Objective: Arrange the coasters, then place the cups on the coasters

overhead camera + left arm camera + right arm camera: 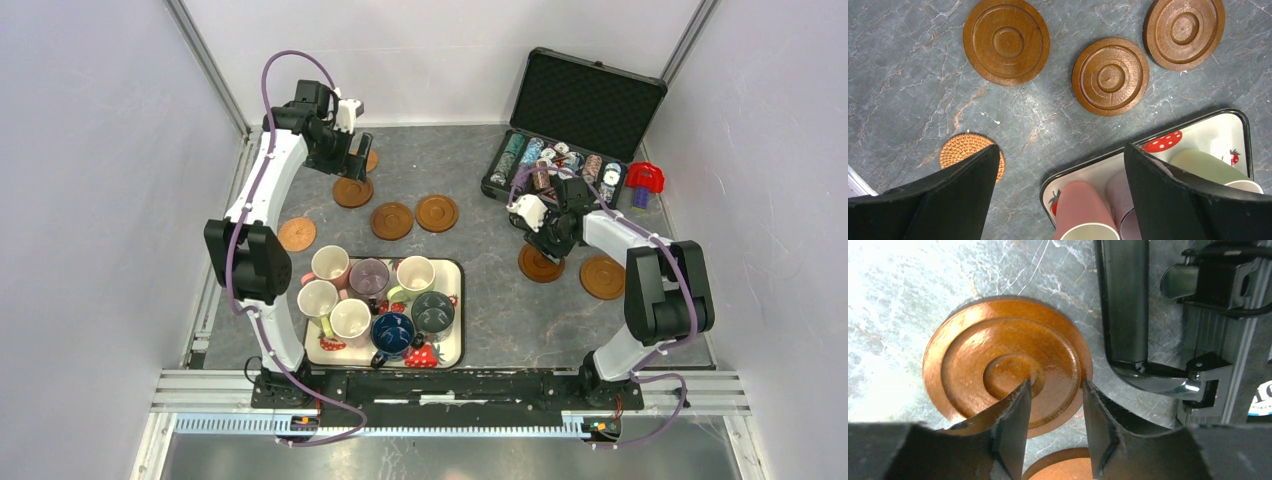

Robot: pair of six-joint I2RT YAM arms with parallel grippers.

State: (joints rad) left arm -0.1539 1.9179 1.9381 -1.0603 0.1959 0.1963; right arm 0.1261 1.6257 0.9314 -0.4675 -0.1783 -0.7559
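Only the top view shows all seven cups point(369, 275), in the strawberry tray point(461, 320) at lower centre. Coasters point(392, 220) lie spread above and to the right of it. The right wrist view shows the right gripper point(1055, 390), its fingers a little apart over a brown coaster point(978, 365) that lies flat near a black case handle point(1125, 300). In the left wrist view the left gripper point(1060, 150) gapes wide, and one finger partly hides a woven coaster point(963, 147).

No text reads clearly; dark characters on a white poker chip point(1261, 401) at the black case point(1218, 330), far right, are cut off.
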